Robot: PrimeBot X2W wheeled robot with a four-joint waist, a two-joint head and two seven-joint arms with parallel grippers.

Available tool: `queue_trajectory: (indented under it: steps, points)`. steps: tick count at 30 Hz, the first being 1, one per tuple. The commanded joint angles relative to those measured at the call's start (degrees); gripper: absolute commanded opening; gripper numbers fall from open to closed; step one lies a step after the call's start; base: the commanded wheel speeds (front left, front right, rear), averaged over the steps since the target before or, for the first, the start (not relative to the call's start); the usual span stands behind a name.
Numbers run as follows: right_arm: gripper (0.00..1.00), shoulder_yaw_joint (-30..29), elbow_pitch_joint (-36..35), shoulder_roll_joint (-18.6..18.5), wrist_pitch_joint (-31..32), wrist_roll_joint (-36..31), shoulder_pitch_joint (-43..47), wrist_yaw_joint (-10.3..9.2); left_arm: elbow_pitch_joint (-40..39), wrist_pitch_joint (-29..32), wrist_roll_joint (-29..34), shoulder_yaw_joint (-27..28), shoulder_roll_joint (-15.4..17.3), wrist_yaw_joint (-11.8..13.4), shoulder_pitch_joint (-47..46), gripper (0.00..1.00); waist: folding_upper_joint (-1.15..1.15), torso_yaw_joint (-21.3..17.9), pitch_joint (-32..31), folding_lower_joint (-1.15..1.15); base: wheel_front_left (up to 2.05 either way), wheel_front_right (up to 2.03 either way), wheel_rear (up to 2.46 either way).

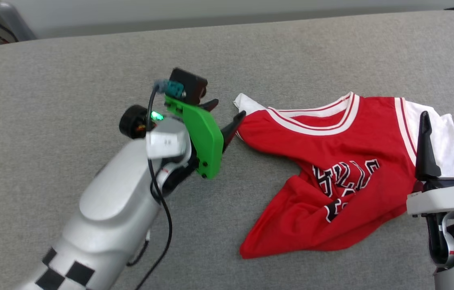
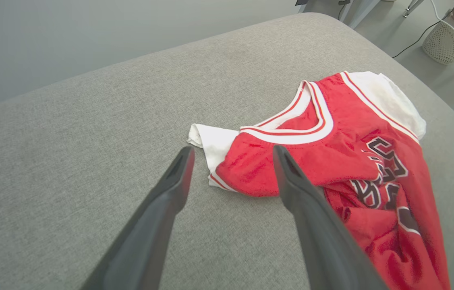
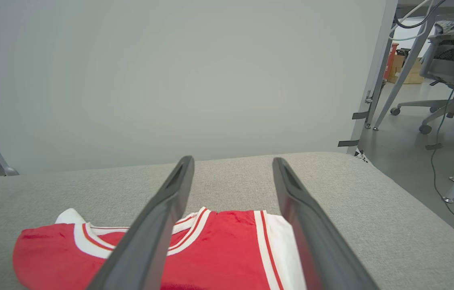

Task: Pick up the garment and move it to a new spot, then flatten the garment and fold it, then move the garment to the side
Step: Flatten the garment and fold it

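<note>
One garment (image 1: pixel 331 153) rumpled, left gripper (image 1: pixel 227 109), right gripper (image 1: pixel 442 117) — fingers (image 1: pixel 425 141) spread

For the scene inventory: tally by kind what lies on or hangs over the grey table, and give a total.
garment: 1
end effectors: 2 (left end effector, right end effector, both open)
total: 3

Light: bright, even, diffuse.
Shadows: faint, soft-edged beside silver left arm (image 1: pixel 110 209).
Focus: long dark fingers (image 2: pixel 170 193) soft close to lens.
Edges: wrist views bow outward.
</note>
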Motion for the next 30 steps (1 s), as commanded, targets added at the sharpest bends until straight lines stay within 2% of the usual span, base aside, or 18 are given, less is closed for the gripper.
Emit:
queue_trajectory:
  steps: [1,2,3,4,10,14,21,28,29,30]
  points:
    - [1.00,0.7,0.4,0.4,-0.5,-0.1,-1.0,-0.04,1.7,4.6,-0.8,-0.4,1.2,-0.2,-3.7,1.00,0.69,-4.8,4.5,0.00,0.00,0.00,0.00]
    - [1.00,0.9,0.7,0.6,-0.7,0.0,-1.3,-0.04,2.8,7.6,-1.0,-0.6,1.6,-0.1,-5.8,1.00,0.69,-5.5,5.1,0.00,0.00,0.00,0.00]
    - [1.00,1.5,1.4,1.0,-1.0,0.5,-1.9,-0.04,5.2,13.1,-2.0,-0.5,1.9,0.1,-10.0,1.00,0.69,-7.1,6.5,0.00,0.00,0.00,0.00]
    - [1.00,1.8,1.8,1.2,-1.2,0.7,-2.2,-0.04,6.3,15.4,-2.4,-0.3,1.9,0.4,-12.1,1.00,0.69,-7.9,7.2,0.00,0.00,0.00,0.00]
    - [1.00,3.0,3.3,1.6,-1.6,1.5,-3.3,-0.04,11.9,24.5,-4.2,0.0,1.9,1.4,-19.1,1.00,0.69,-11.3,10.2,0.00,0.00,0.00,0.00]
    - [1.00,3.5,2.8,1.7,-1.6,2.4,-4.1,-0.04,14.8,27.3,-4.2,-0.2,2.4,1.8,-21.4,1.00,0.69,-12.7,11.4,0.00,0.00,0.00,0.00]
    - [1.00,4.9,3.2,1.7,-1.6,4.1,-4.8,-0.04,18.7,27.4,-3.2,-0.7,3.0,2.3,-23.2,1.00,0.69,-13.7,12.6,0.00,0.00,0.00,0.00]
    - [1.00,5.3,3.3,1.7,-1.6,4.7,-5.1,-0.04,21.4,28.5,-2.2,-3.6,4.1,1.2,-22.3,1.00,0.69,-13.9,13.1,0.00,0.00,0.00,0.00]
    - [1.00,4.8,3.2,1.7,-1.6,4.5,-5.2,-0.04,21.9,29.2,-1.9,-5.0,4.8,0.8,-21.7,0.00,0.69,-13.5,13.2,0.00,0.00,0.00,0.00]
    - [1.00,4.6,3.1,1.7,-1.6,4.4,-5.3,-0.04,21.9,29.0,-2.1,-5.1,4.9,0.7,-21.6,0.00,0.69,-13.2,13.2,0.00,0.00,0.00,0.00]
